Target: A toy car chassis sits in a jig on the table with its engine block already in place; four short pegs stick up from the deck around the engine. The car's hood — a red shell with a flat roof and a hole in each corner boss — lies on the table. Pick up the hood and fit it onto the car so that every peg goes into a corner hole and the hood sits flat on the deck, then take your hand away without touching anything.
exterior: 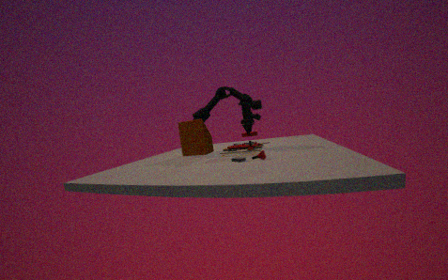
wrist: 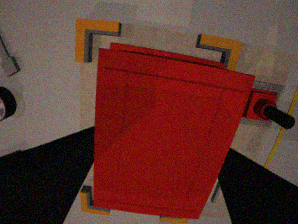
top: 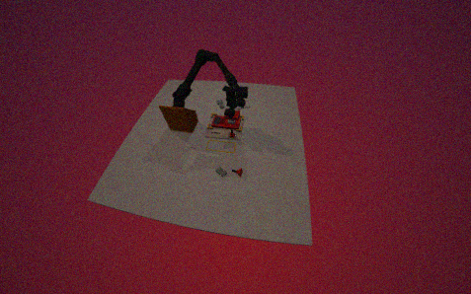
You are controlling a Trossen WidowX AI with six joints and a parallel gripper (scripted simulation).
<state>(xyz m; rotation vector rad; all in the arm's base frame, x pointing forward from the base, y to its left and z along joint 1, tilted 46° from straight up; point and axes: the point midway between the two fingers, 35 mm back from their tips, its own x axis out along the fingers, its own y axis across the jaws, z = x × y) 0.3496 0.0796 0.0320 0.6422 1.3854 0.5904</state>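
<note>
The red hood [exterior: 249, 134] [wrist: 165, 115] is held level in the air, its flat roof filling the middle of the wrist view. My gripper [exterior: 249, 132] [wrist: 159, 142] is shut on it, with one dark finger at each side. The chassis [top: 219, 122] [exterior: 239, 147] sits in its jig below the hood, with a visible gap in the exterior view. In the wrist view a red strip of the chassis [wrist: 150, 49] shows past the hood's upper edge, between the jig's orange corner brackets [wrist: 100, 26]. The hood hides the engine block and pegs there; hole alignment cannot be told.
A red block with a black stick [wrist: 270, 111] stands beside the jig. A red cone-like piece [top: 239, 172] [exterior: 261, 155] and a grey block [top: 221, 172] [exterior: 239, 160] lie farther forward. An orange box [top: 179, 119] [exterior: 195, 137] stands near the arm's base. A yellow outline [top: 221, 151] marks the table.
</note>
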